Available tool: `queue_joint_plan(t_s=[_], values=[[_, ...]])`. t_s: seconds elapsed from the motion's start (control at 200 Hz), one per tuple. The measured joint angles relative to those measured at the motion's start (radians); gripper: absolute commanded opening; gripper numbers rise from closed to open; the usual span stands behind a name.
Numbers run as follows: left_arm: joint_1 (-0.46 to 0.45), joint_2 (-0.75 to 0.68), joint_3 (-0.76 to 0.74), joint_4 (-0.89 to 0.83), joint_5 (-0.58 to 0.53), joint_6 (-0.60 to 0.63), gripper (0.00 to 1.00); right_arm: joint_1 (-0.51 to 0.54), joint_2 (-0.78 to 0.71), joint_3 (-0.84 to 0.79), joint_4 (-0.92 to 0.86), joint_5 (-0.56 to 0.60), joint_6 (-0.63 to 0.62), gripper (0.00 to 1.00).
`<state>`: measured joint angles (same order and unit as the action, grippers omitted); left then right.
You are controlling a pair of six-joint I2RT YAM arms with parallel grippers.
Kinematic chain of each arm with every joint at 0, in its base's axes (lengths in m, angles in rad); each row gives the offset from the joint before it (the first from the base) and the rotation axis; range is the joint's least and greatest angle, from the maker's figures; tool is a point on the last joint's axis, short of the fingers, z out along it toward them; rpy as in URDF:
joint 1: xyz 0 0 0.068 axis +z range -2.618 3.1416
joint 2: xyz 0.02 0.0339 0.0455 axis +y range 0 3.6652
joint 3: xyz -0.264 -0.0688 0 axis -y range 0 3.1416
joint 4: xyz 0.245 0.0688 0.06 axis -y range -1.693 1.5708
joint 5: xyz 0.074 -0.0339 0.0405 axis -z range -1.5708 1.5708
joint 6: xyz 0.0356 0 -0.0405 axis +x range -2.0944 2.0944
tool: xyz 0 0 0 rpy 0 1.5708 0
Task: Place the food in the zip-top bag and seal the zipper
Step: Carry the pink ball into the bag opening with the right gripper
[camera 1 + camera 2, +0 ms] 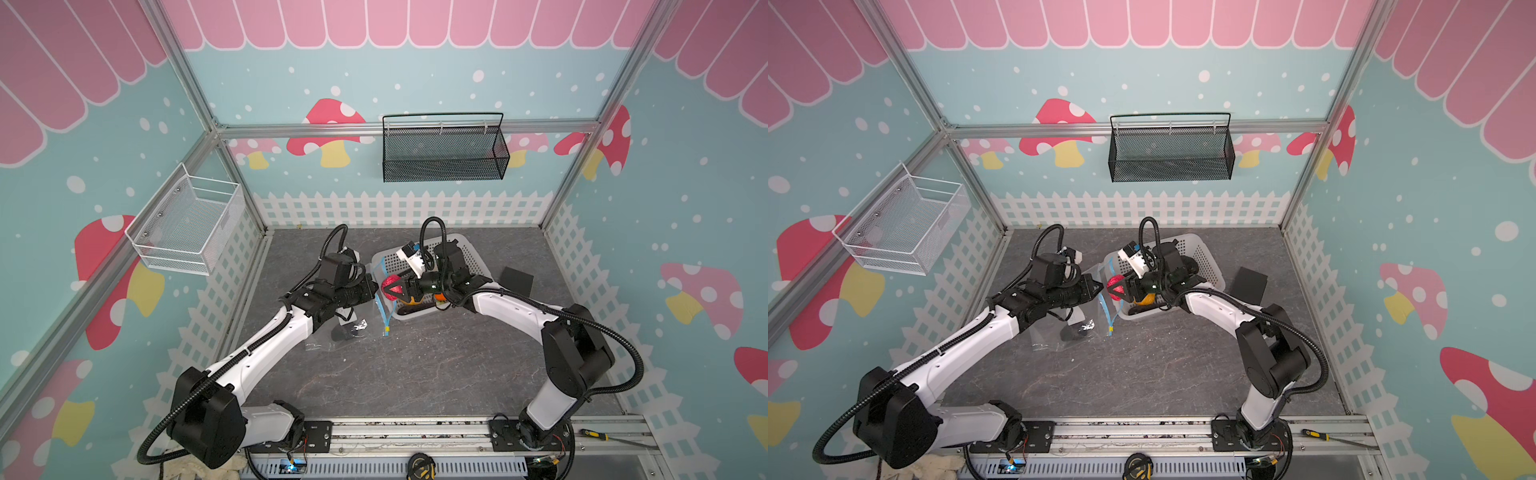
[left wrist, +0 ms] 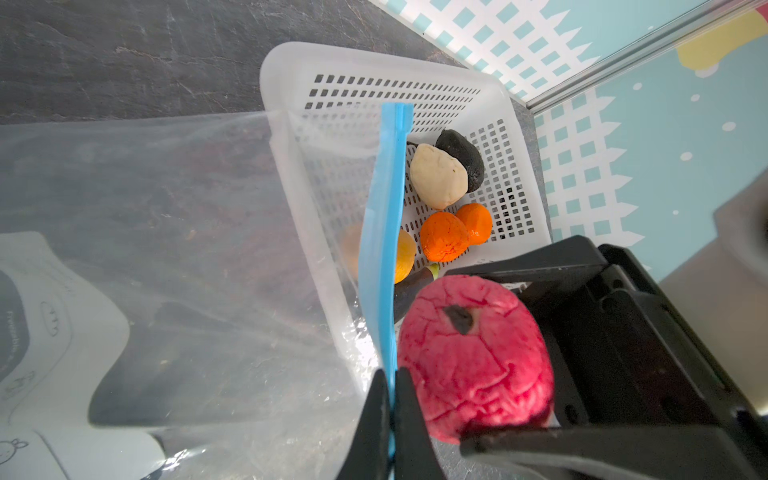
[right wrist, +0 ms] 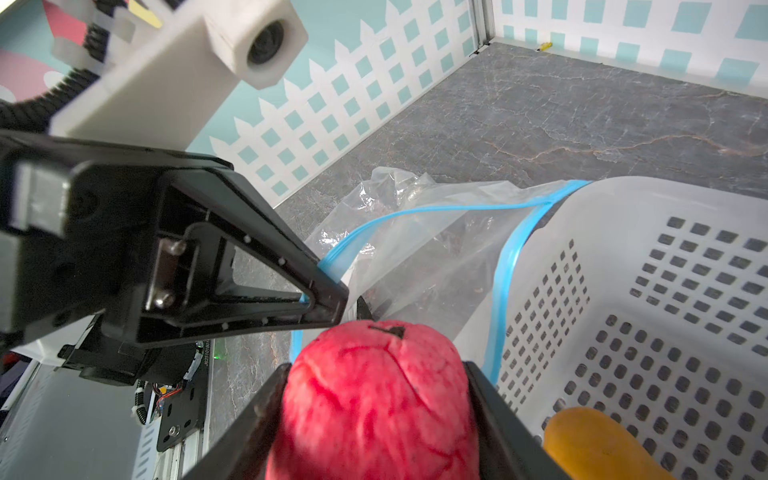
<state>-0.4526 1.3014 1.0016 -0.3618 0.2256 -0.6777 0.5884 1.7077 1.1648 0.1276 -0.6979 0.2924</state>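
Observation:
The clear zip-top bag point(image 2: 166, 249) lies on the grey floor beside the white basket point(image 2: 291, 54). My left gripper point(image 2: 390, 374) is shut on one lip of its blue zipper point(image 2: 384, 232) and holds the mouth up and open, as the right wrist view shows. My right gripper point(image 3: 376, 370) is shut on the pink-red food point(image 3: 374, 395), right at the bag's mouth point(image 1: 384, 299). Cream point(image 2: 438, 174), black point(image 2: 465, 153), two orange point(image 2: 442, 237) and yellow-orange point(image 2: 405, 253) foods sit in the basket. A dark lump point(image 1: 345, 332) shows through the bag.
A black box point(image 1: 516, 280) stands right of the basket. A white wire basket point(image 1: 187, 224) hangs on the left wall and a black mesh one point(image 1: 444, 149) on the back wall. A screwdriver point(image 1: 594, 434) lies on the front rail.

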Motion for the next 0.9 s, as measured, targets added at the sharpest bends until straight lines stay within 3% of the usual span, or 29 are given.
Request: queue_joint_plan(t_s=[0.525, 0.9], values=[[0.002, -0.008, 0.002, 0.000, 0.000, -0.003, 0.00, 0.010, 0.068, 0.001, -0.023, 0.001, -0.011, 0.32], [0.007, -0.015, 0.009, -0.002, 0.003, -0.007, 0.00, 0.022, 0.079, 0.015, -0.061, 0.006, -0.035, 0.39]])
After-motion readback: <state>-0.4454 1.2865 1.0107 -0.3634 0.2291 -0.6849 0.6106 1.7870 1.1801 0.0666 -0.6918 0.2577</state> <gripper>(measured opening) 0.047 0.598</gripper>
